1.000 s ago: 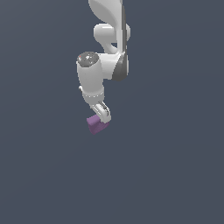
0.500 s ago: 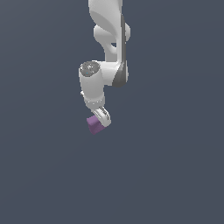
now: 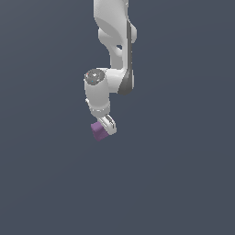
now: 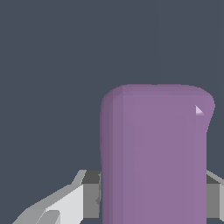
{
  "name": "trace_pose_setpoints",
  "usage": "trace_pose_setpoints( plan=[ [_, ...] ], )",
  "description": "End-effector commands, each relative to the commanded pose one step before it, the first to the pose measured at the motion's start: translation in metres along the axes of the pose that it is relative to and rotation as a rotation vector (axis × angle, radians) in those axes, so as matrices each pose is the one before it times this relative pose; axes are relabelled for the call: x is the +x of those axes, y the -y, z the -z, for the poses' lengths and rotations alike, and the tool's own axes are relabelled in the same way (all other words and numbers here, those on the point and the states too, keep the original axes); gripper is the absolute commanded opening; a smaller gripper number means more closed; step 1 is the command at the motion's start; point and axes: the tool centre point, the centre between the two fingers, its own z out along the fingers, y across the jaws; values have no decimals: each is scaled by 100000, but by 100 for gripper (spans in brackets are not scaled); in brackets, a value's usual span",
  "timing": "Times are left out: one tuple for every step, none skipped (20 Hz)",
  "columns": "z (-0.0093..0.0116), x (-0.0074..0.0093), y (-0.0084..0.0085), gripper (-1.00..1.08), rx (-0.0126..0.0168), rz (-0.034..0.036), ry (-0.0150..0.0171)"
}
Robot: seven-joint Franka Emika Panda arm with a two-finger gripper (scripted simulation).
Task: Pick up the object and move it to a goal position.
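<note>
Between the fingers of the gripper (image 3: 104, 130): purple blocky chunk (image 3: 97, 131), not yet clamped. Pickup not yet done; carry to goal remaining, no goal marker visible.

A small matte purple block (image 3: 97, 131) with rounded, uneven faces, between the fingers of the gripper (image 3: 104, 129). In the wrist view it fills much of the frame, a finger at each side.

Simulated void (no room); flat grey-blue backdrop (image 3: 183, 183); white rendered arm (image 3: 114, 55)
</note>
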Motion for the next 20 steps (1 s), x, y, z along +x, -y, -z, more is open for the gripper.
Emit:
trace_pose_setpoints(
  plan=[
    [-80,14,-31,-100,-64,-38,24],
    [0,0,0,-100,0,0,0],
    [0,0,0,-100,0,0,0],
    [0,0,0,-100,0,0,0],
    [0,0,0,-100,0,0,0],
    [0,0,0,-100,0,0,0],
    [69,-3,38,-100,114,35,-12],
    [5,-11,34,-100,0,0,0],
    [16,-32,102,-100,0,0,0],
    [27,-53,169,-100,0,0,0],
    [37,-74,236,-100,0,0,0],
    [47,-94,300,-100,0,0,0],
    [57,-113,362,-100,0,0,0],
    [66,-131,422,-100,0,0,0],
    [75,-149,478,-100,0,0,0],
    [83,-165,532,-100,0,0,0],
    [91,-180,583,-100,0,0,0],
    [99,-194,630,-100,0,0,0],
    [105,-207,674,-100,0,0,0],
    [112,-218,715,-100,0,0,0]
  ],
)
